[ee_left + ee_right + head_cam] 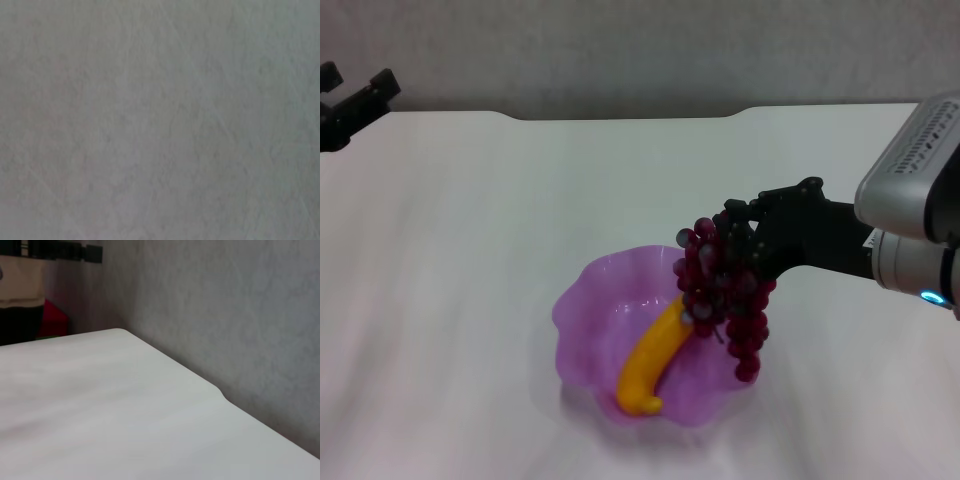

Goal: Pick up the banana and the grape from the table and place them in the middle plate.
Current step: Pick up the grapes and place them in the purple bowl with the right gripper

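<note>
The right gripper clenches the grape above the plate; lower it beside the banana before letting go

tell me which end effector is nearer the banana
Right. The right end effector holds the grape bunch over the purple plate's right rim, just beside the banana lying inside. The left end effector is parked at the table's far left corner.
</note>
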